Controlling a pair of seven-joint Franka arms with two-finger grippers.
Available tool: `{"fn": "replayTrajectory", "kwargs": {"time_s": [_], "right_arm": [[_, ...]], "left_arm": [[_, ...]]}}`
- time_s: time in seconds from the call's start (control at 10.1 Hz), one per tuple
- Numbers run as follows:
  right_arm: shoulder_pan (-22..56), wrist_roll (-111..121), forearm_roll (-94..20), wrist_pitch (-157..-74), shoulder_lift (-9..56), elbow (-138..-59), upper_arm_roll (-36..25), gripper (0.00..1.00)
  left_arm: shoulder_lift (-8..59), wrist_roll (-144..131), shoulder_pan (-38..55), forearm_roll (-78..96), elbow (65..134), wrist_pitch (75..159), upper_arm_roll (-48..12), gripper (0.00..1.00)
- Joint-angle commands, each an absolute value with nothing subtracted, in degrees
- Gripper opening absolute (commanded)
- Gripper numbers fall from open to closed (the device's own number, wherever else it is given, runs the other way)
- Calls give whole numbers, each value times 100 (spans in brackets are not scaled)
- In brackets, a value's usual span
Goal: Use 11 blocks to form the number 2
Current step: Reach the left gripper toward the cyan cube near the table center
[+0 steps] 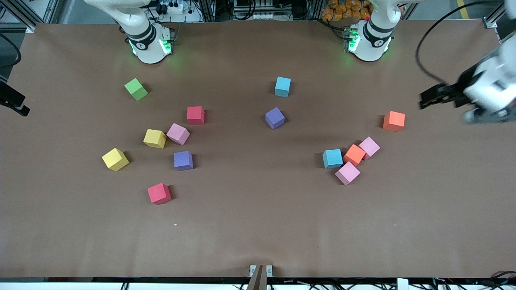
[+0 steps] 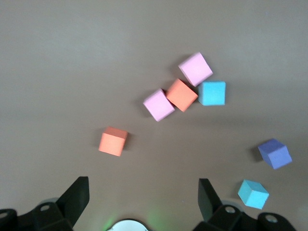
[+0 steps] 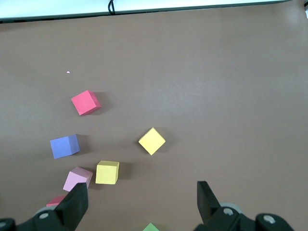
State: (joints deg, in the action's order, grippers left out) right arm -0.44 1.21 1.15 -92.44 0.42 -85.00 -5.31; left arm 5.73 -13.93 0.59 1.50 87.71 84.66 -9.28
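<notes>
The blocks lie scattered on the brown table, and no number 2 shows. Toward the right arm's end are a red block (image 1: 195, 115), a pink block (image 1: 177, 133), a yellow block (image 1: 155, 138), a purple block (image 1: 183, 160) and a second red block (image 1: 159, 193). Mid-table lie a light blue block (image 1: 282, 86) and a purple block (image 1: 275, 118). Toward the left arm's end an orange block (image 1: 394, 121) sits alone beside a tight cluster (image 1: 354, 154). My left gripper (image 1: 423, 100) (image 2: 143, 180) hangs open and empty over that end. My right gripper (image 3: 141, 185) is open, high over the green cube (image 3: 151, 227).
The green cube (image 1: 136, 89) sits close to the right arm's base (image 1: 150, 44). A second yellow block (image 1: 115, 159) lies nearer the table's end. My right gripper (image 1: 14, 102) juts in at that end. A small mount (image 1: 261, 274) stands at the front edge.
</notes>
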Motion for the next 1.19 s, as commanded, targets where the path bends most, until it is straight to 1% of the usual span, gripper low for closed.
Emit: {"fn": "replayTrajectory", "kwargs": {"time_s": [0.0,0.2,0.4,0.5,0.79,0.99,1.09], "right_arm": [[9,97,141,-9202,79,-8420,-527,100],[0,97,141,-9202,88,-8429,-527,100],[17,105,149,-9202,167,-8429,-527,100],[26,97,149,-9193,193,-8429,-519,100],[271,88,149,-9176,395,-8429,-519,100],[290,97,149,-9141,483,-8437,-519,100],[307,97,149,-9123,562,-8437,-519,100]], "left_arm": [[887,-2746,657,132,9156,8962,-1238,100],[905,-3389,922,140,9797,9709,-1432,100],[870,-4006,1046,123,10316,9922,-1730,100],[844,-4069,1037,114,10623,10114,-1958,100],[878,-4192,1072,114,11730,11089,-2792,100],[888,-4219,1081,210,12538,12185,-3416,100],[966,-4254,1125,307,12699,12495,-3663,100]]}}
